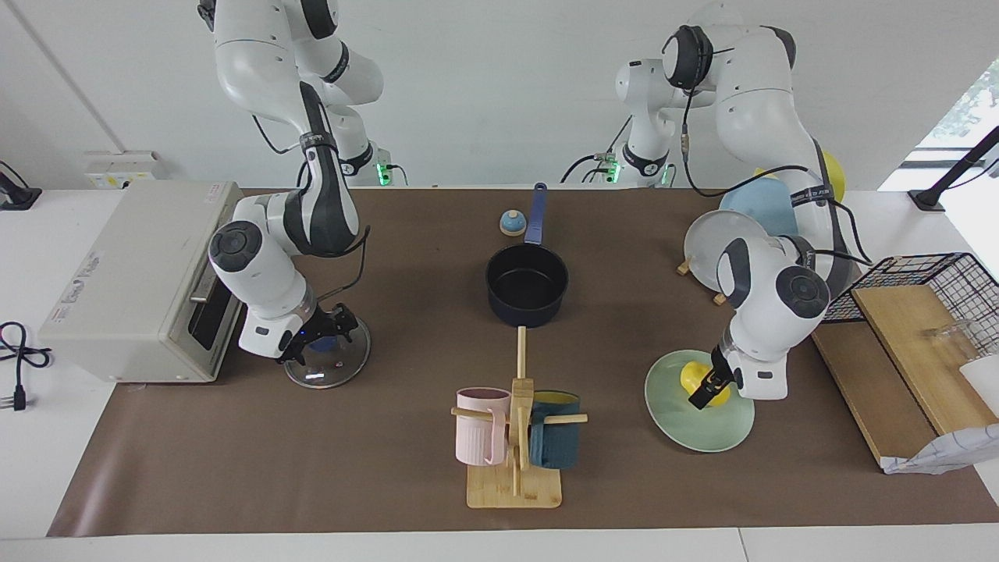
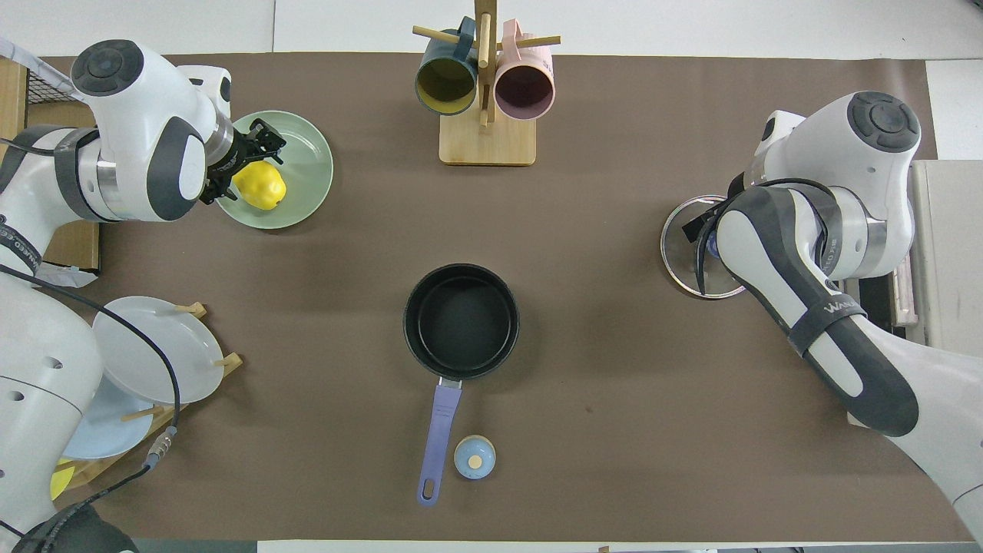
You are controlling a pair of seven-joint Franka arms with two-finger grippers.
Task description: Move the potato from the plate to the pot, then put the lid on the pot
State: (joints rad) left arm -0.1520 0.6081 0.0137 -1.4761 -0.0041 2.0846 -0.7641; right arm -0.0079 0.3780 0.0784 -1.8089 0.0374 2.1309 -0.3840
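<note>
Now, scene by size, placed from the pot:
Pot (image 2: pixel 461 321): mid-table, dark blue, black inside with nothing in it, long handle pointing toward the robots.
Plate (image 1: pixel 687 414): pale green, farther from the robots than the pot, toward the left arm's end of the table.
Lid (image 1: pixel 347 363): clear glass, flat on the mat, toward the right arm's end from the pot, blue knob mostly covered by the gripper.
Left gripper (image 2: pixel 249 157): fingers spread around the potato on the plate — not pinching it.
Right gripper (image 1: pixel 321 334): down at the lid's knob, jaws spread — whether it touches I cannot tell.
Potato (image 2: pixel 261 187): yellow, lying on the plate.
</note>
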